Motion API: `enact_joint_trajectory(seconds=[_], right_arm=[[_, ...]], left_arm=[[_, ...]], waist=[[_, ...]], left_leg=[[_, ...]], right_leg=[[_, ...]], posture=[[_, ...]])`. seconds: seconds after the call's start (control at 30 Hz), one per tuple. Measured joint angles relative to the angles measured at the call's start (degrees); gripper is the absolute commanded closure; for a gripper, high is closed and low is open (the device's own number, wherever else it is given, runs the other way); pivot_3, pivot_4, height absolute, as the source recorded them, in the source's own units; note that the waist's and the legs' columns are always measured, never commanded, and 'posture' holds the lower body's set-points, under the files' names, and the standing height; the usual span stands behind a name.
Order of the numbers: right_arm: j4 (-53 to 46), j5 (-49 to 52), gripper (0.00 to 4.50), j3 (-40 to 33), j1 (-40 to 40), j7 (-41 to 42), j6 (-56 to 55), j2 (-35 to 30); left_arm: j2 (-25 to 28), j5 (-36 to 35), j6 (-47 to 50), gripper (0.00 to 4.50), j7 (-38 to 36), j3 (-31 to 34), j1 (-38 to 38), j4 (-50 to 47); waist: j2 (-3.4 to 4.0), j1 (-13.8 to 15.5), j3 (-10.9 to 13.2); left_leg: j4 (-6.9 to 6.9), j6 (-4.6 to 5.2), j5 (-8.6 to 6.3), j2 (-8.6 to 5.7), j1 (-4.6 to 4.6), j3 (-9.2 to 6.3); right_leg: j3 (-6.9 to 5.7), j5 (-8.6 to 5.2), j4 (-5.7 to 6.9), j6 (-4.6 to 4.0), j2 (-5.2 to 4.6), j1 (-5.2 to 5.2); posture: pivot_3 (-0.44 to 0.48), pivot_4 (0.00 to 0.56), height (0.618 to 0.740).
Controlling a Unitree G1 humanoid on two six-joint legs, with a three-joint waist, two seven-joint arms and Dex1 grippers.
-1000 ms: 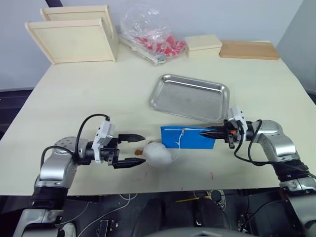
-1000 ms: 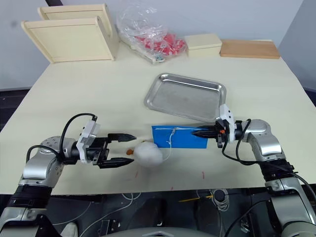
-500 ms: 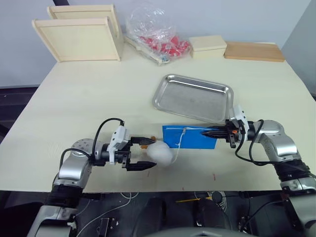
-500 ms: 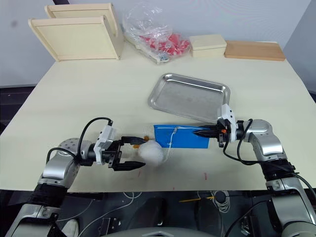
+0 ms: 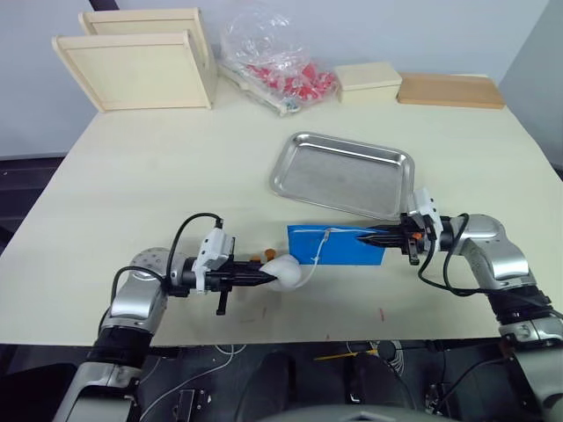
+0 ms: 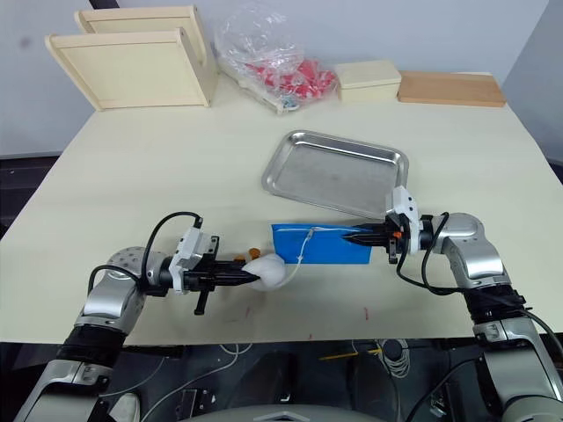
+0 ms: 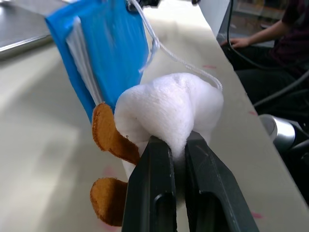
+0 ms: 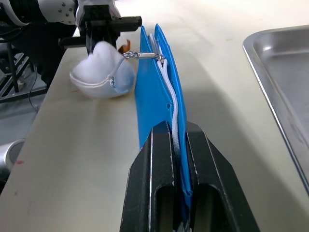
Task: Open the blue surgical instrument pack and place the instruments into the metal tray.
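Pale wood covers the counter [image 5: 158,167], which stands before a blue-grey wall; at its far edge sit two pale wooden trays [image 5: 136,66], a clear bag of red pieces [image 5: 273,66], a cream box [image 5: 368,76] and a wooden board [image 5: 449,90]. Near the middle lies the metal tray [image 5: 343,173], bare inside. Just in front of it the blue surgical instrument pack [image 5: 339,244] lies closed, its contents hidden. The right end effector [image 5: 376,236] is clamped on the pack's right edge. The left end effector [image 5: 266,279] pinches a white plush toy [image 7: 169,108] with orange feet, tied by a white cord [image 7: 186,60] to the pack's zipper. A seated person [image 7: 270,34] is partly cut off beyond the counter edge.
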Motion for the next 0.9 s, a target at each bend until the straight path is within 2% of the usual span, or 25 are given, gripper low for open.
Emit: enact_joint_trajectory(seconds=[0.17, 0.47, 0.7, 0.9], right_arm=[[-0.3, 0.08, 4.5, -0.01, 0.38, 0.05, -0.02, -0.04], [-0.28, 0.11, 4.5, -0.07, 0.57, 0.09, -0.2, -0.2], [0.0, 0.11, 4.5, -0.06, 0.54, 0.17, -0.51, -0.1], [0.69, 0.08, 4.5, -0.06, 0.35, 0.27, -1.26, -0.04]], left_arm=[[2.55, -6.46, 5.08, 4.48, 2.76, 7.08, 3.67, -6.25], [3.88, -11.29, 9.38, 4.48, 11.51, 18.66, 9.22, -11.47], [3.88, -9.25, 7.41, 4.48, 16.54, 22.82, 12.68, -10.37], [3.86, -4.43, 4.34, 4.48, 22.26, 24.29, 14.16, -6.87]], waist=[[0.04, -0.03, 0.02], [0.05, -0.06, 0.03], [0.06, -0.05, 0.03], [0.06, 0.03, 0.03]], left_leg=[[0.03, -0.03, 0.02, 0.04, 0.16, -0.05], [0.07, -0.05, 0.03, 0.06, 0.21, -0.08], [0.07, -0.06, 0.03, 0.07, 0.22, -0.08], [0.07, -0.06, 0.03, 0.07, 0.22, -0.09]], right_leg=[[-0.03, 0.0, 0.09, -0.01, 0.02, 0.13], [-0.06, 0.0, 0.09, -0.01, 0.02, 0.2], [-0.06, 0.0, 0.09, -0.02, 0.02, 0.2], [-0.07, 0.0, 0.09, -0.03, 0.02, 0.2]], posture=[[0.0, 0.15, 0.74], [0.0, 0.15, 0.74], [0.0, 0.15, 0.74], [0.0, 0.15, 0.74]])
